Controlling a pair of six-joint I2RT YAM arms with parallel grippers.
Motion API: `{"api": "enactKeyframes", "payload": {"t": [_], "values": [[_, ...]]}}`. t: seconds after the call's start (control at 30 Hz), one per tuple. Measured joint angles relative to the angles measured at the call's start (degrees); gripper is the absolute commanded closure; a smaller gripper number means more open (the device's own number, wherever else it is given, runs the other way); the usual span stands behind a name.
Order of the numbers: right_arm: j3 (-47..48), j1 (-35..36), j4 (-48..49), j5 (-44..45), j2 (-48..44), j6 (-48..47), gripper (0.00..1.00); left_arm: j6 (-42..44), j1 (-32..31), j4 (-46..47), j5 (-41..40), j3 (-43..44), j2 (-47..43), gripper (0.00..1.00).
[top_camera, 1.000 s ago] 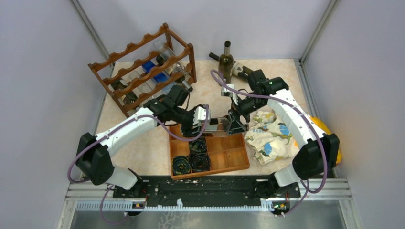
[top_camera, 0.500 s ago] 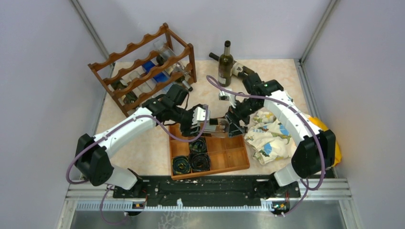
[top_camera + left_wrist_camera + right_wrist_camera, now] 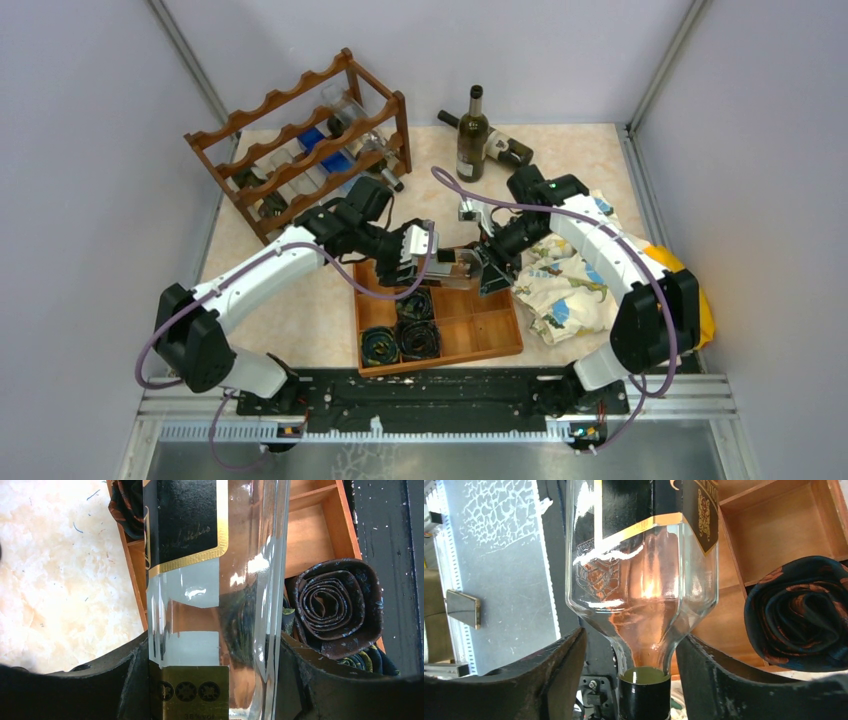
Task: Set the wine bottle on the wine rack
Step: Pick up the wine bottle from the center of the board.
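Right claw (image 3: 630,640) narrowed around the wine bottle (image 3: 639,580).

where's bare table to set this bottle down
Bare tabletop left of the tray, and the back right corner beyond the cloth. Crowded at centre, where both arms meet at the clear bottle over the tray.

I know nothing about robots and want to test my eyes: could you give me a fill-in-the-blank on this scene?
1. The clear bottle, gripped by the left end effector, has a black label edged in ____.
2. The wine rack stands in the far ____ corner of the table.
3. One dark bottle stands ____; a second bottle lies beside it.
Missing words: gold, left, upright.
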Motion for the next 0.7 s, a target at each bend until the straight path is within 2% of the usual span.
{"api": "enactKeyframes", "payload": {"t": [0.17, 0.23, 0.37, 0.47, 0.53, 0.57, 0.63, 0.7], "values": [[0.0, 0.0, -0.4, -1.3, 0.2, -0.4, 0.42, 0.0, 0.0, 0.0, 0.3, 0.0, -0.5, 1.0], [-0.1, 0.0, -0.3, -1.5, 0.2, -0.5, 0.55, 0.0, 0.0, 0.0, 0.3, 0.0, -0.6, 1.0], [-0.4, -0.2, -1.0, -0.5, 0.4, -0.4, 0.97, 0.1, 0.0, -1.2, 0.7, 0.0, -1.1, 1.0], [-0.5, -0.2, -1.0, -0.5, 0.5, -0.5, 1.0, -0.1, 0.0, -1.6, 0.6, 0.0, -1.2, 1.0], [-0.4, -0.2, -1.2, -0.6, 0.5, -0.9, 1.0, -0.1, 0.0, -1.5, 0.6, -0.1, -1.2, 0.86], [-0.4, -0.2, -1.3, -0.7, 0.5, -1.0, 1.0, -0.2, 0.0, -1.3, 0.5, -0.3, -1.3, 0.72], [-0.5, -0.2, -1.3, -0.7, 0.5, -1.0, 1.0, -0.7, 0.0, -0.6, 0.5, -0.8, -1.5, 0.34], [-0.5, -0.3, -1.2, -0.9, 0.3, -0.8, 1.0, -1.4, 0.0, 0.4, 0.6, -1.6, -2.0, 0.05]]}}
